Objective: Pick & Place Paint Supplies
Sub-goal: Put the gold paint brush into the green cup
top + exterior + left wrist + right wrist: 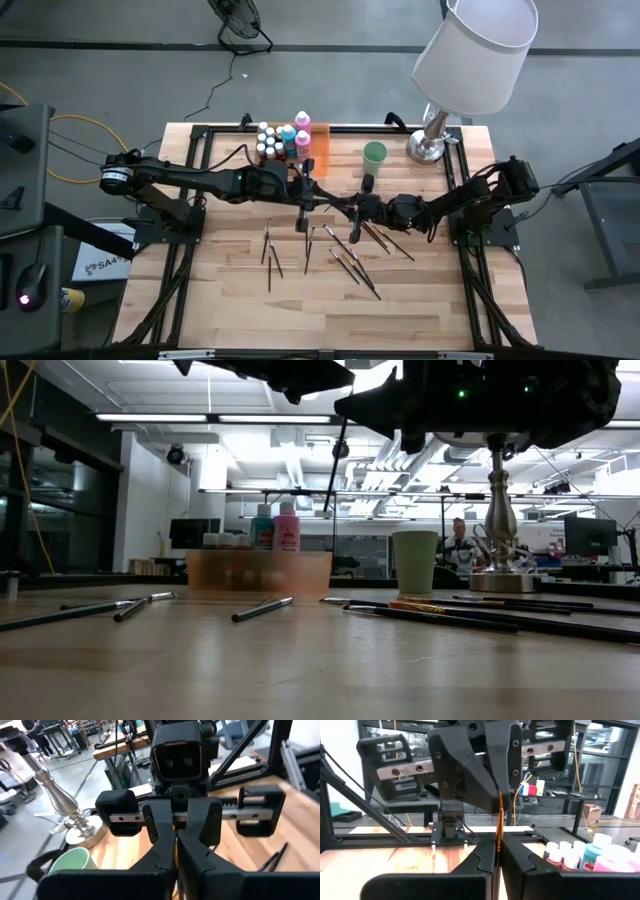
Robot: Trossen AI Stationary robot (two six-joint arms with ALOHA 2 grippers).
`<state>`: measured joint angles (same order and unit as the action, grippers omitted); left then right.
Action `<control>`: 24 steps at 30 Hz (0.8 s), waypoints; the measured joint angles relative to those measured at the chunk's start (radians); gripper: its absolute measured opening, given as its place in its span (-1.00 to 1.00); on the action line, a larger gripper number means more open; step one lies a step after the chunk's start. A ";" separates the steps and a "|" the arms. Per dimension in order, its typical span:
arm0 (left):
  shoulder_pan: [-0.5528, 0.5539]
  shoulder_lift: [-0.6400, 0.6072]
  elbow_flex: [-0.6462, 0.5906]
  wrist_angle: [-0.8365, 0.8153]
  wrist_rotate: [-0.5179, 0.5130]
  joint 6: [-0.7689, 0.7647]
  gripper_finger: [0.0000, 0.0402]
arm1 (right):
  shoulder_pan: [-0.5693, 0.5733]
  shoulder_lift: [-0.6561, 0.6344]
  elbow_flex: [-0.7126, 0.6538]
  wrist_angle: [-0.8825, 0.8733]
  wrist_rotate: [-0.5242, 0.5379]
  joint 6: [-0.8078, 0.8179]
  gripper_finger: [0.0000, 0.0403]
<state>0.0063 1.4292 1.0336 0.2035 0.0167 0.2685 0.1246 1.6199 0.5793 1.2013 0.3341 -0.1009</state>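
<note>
A thin paintbrush (498,820) stands upright in mid-air over the table's middle, with both grippers shut on it. My left gripper (329,198) reaches in from the table's left and my right gripper (363,208) from the right, meeting tip to tip. In the low view a thin dark shaft (332,530) reaches down below them. Several loose paintbrushes (345,262) lie flat on the wood nearer the front. White-capped paint bottles (283,140) stand in the orange tray (320,140) at the back. The pale green cup (375,154) stands beside it. My left gripper pinches the paintbrush's shaft (175,851) between its two fingers, which come in level from the table's left and lie across it. The brush stands upright, clear of the table. My right gripper pinches the same shaft (498,840) between its two fingers, level from the table's right and across the brush, close against the left gripper's fingertips (492,795). The brush stays upright and lifted.
A silver table lamp (432,140) with a white shade stands at the back right corner. More brushes (270,250) lie left of centre on the wood. A black frame (200,140) runs round the table. A person (458,540) shows far behind the table.
</note>
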 joint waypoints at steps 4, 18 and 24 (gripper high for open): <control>0.000 0.000 0.000 -0.006 -0.013 0.065 -0.70 | 0.000 -0.001 0.000 -0.015 0.051 0.022 -0.97; 0.000 -0.187 -0.005 -0.300 -0.232 -0.004 0.24 | -0.093 -0.263 0.000 -0.369 0.534 0.017 -0.97; 0.000 -0.225 -0.070 -0.307 -0.260 -0.049 0.25 | -0.245 -0.293 0.000 -0.449 0.545 0.031 -0.98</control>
<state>0.0059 1.2045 0.9639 -0.1040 -0.2432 0.2196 -0.1201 1.3273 0.5789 0.7521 0.8788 -0.0697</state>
